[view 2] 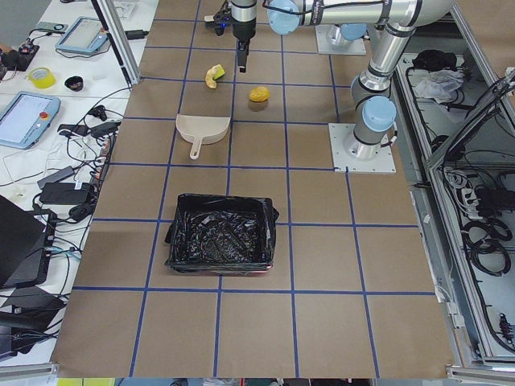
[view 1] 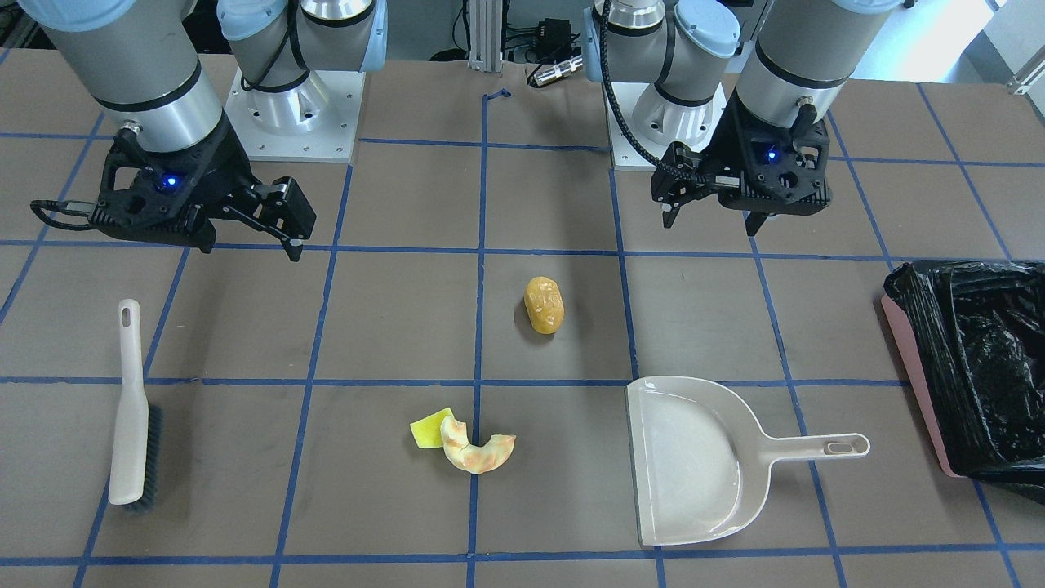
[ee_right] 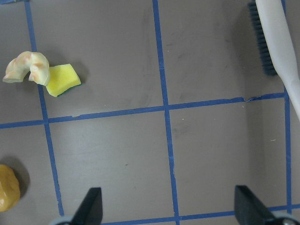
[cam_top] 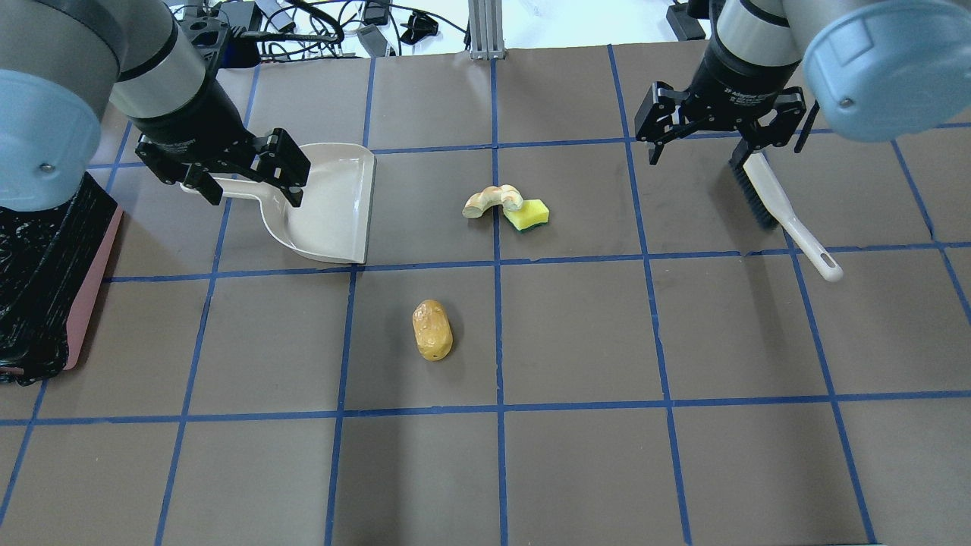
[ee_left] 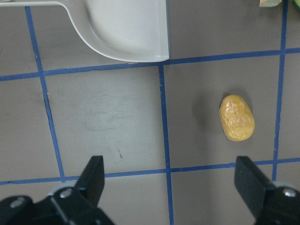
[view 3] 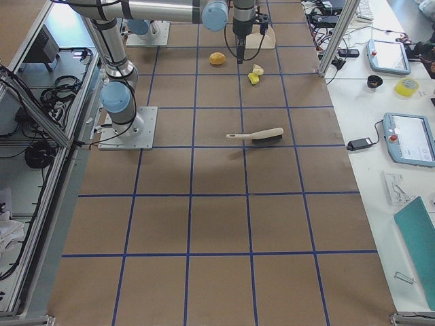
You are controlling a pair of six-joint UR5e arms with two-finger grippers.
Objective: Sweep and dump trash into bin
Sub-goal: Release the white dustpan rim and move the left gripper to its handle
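Note:
The trash lies mid-table: a lumpy yellow-orange oval (view 1: 544, 305) (cam_top: 432, 329) (ee_left: 236, 117), and a pale-orange bitten ring piece (view 1: 478, 452) (cam_top: 491, 200) (ee_right: 26, 65) touching a flat yellow square (view 1: 429, 427) (cam_top: 529, 214) (ee_right: 62, 79). The bin (view 1: 914, 384) (cam_top: 91, 280) (view 2: 221, 199), pink-sided with a black bag, stands at the table's end on my left. My left gripper (view 1: 710, 222) (cam_top: 254, 196) (ee_left: 171, 180) is open and empty, raised over the table near the dustpan. My right gripper (view 1: 249, 241) (cam_top: 702, 152) (ee_right: 168, 206) is open and empty, raised near the brush.
A beige dustpan (view 1: 694, 457) (cam_top: 326, 205) (ee_left: 126, 28) lies flat and empty between the bin and the trash, its handle toward the bin. A beige hand brush (view 1: 131, 408) (cam_top: 774, 205) (ee_right: 281, 51) lies on my right. Blue tape lines grid the brown table.

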